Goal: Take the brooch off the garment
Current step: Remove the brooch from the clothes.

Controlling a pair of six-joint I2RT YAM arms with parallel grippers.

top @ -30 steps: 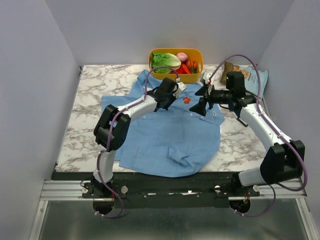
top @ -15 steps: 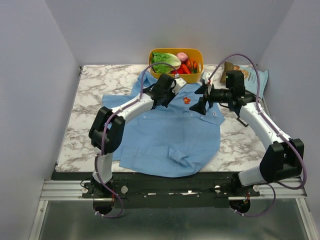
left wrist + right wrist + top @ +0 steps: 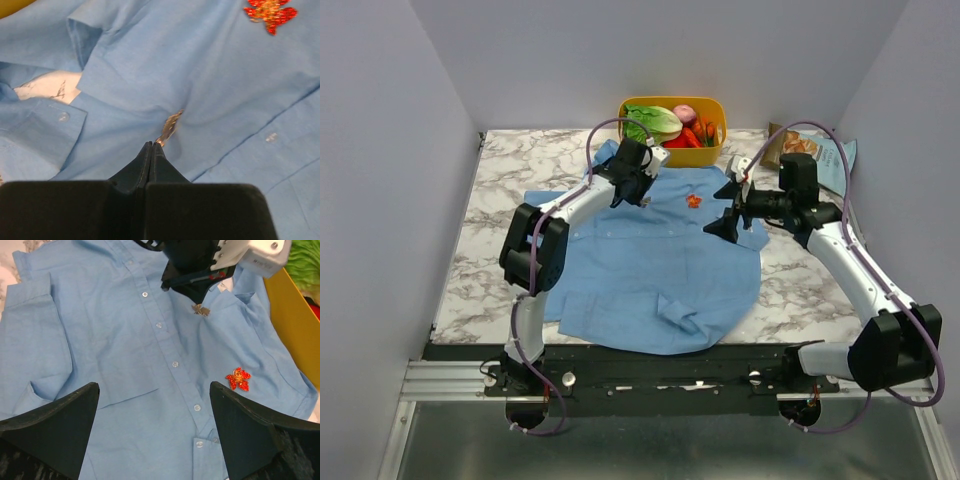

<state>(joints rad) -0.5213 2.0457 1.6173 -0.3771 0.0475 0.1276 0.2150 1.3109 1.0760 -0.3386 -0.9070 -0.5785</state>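
A: On the surface, why is the shirt spread flat?

B: So the collar area can be reached, I think. The left arm stretches far forward. The right tool hovers wide open and empty. The left tool is fully closed, its tips touching the brooch beside the collar. I cannot confirm a true grip.

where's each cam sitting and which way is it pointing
top external: above and behind the robot, looking down over the table; left arm and right arm show
left wrist: on the left arm, looking past the shut left gripper at the brooch
right wrist: on the right arm, looking across the shirt through the open right gripper
shared: both wrist views show the brooch and red flower ornament
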